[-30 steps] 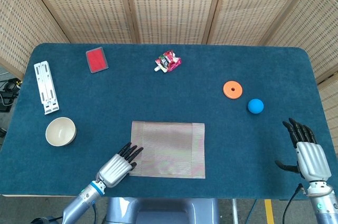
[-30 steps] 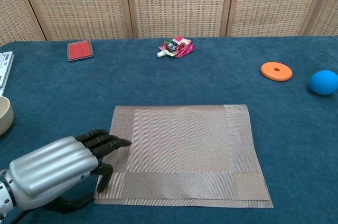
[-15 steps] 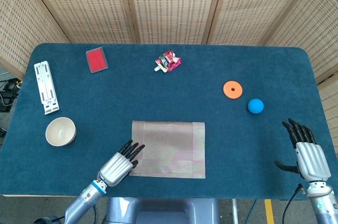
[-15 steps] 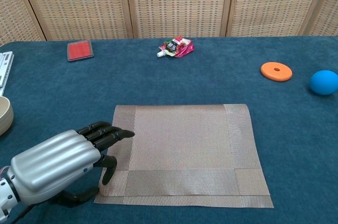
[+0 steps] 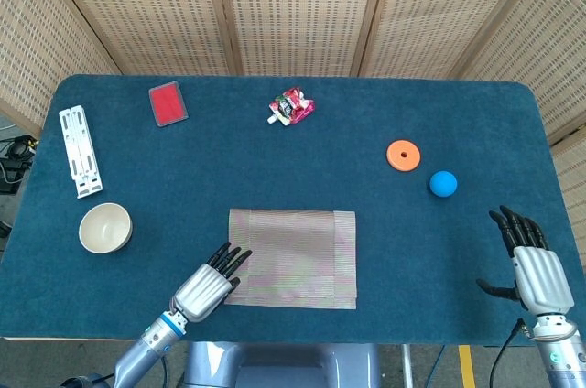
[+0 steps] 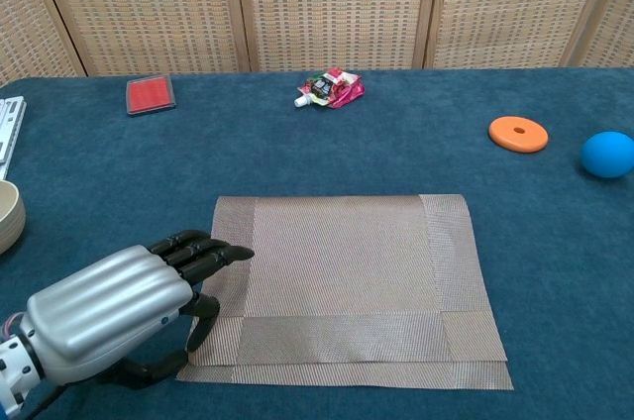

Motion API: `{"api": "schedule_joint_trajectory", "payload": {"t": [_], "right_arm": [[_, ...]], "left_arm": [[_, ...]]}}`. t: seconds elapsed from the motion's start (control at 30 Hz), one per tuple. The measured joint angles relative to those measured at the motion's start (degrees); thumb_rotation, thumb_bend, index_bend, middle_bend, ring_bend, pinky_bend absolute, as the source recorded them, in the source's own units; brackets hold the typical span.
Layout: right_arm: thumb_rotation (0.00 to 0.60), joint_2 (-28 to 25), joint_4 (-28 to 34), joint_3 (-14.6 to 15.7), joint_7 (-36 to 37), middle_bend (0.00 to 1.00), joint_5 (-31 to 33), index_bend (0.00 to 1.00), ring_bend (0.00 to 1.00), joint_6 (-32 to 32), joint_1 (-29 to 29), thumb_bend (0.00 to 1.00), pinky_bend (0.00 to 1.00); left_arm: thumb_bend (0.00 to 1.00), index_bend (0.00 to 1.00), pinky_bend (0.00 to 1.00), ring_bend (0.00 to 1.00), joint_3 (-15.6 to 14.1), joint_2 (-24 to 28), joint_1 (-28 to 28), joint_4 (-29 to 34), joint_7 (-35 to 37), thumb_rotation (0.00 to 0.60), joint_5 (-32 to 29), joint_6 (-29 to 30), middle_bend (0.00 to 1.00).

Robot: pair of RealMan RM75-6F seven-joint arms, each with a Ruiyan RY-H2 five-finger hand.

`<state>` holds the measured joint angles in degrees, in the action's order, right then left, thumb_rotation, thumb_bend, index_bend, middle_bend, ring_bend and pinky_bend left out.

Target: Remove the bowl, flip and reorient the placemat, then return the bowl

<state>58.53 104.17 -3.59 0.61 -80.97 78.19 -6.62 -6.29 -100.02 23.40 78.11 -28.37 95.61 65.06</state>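
The woven grey-brown placemat (image 5: 298, 255) (image 6: 347, 271) lies near the table's front edge, with nothing on it. The cream bowl (image 5: 105, 227) (image 6: 8, 217) stands upright on the blue cloth well to the left of the mat. My left hand (image 5: 206, 289) (image 6: 119, 311) is at the mat's near-left corner. Its fingers (image 6: 213, 252) reach over the left border and the thumb sits lower at the mat's edge; the mat's upper layer is slightly lifted. My right hand (image 5: 536, 269) is held up open at the front right, far from the mat, and holds nothing.
At the back lie a red card (image 5: 168, 102) and a crumpled snack packet (image 5: 291, 106). A white rack (image 5: 80, 150) sits at the far left. An orange disc (image 5: 403, 155) and a blue ball (image 5: 443, 184) lie right of the mat.
My left hand has crept slightly forward and right, so its fingers now reach further over the mat's left border. The bowl and right hand have not moved.
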Motion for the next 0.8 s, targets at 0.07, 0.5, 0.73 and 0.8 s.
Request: {"api": "schedule_joint_trajectory", "payload": {"t": [0.07, 0.5, 0.73, 0.8], "right_arm": [[0.6, -0.11, 0.16, 0.08, 0.21, 0.0, -0.06, 0.0, 0.0, -0.15, -0.02, 0.11, 0.0], [0.6, -0.37, 0.39, 0.25, 0.34, 0.0, -0.49, 0.0, 0.0, 0.04, 0.09, 0.11, 0.0], [0.6, -0.51, 0.51, 0.27, 0.51, 0.0, -0.75, 0.0, 0.0, 0.39, 0.23, 0.11, 0.0], [0.6, -0.61, 0.57, 0.26, 0.59, 0.0, -0.85, 0.0, 0.0, 0.59, 0.31, 0.11, 0.0]], "left_arm": [[0.46, 0.58, 0.0, 0.0, 0.07, 0.03, 0.07, 0.15, -0.22, 0.6, -0.25, -0.24, 0.0], [0.49, 0.6, 0.0, 0.0, 0.58, 0.69, 0.45, 1.92, -1.26, 0.6, -0.45, -0.11, 0.0], [0.49, 0.6, 0.0, 0.0, 2.15, 2.52, 0.86, 5.89, -1.32, 0.6, -0.53, 1.13, 0.0], [0.49, 0.6, 0.0, 0.0, 3.25, 3.3, 1.14, 7.67, -1.23, 0.6, -0.88, 1.47, 0.0]]}}
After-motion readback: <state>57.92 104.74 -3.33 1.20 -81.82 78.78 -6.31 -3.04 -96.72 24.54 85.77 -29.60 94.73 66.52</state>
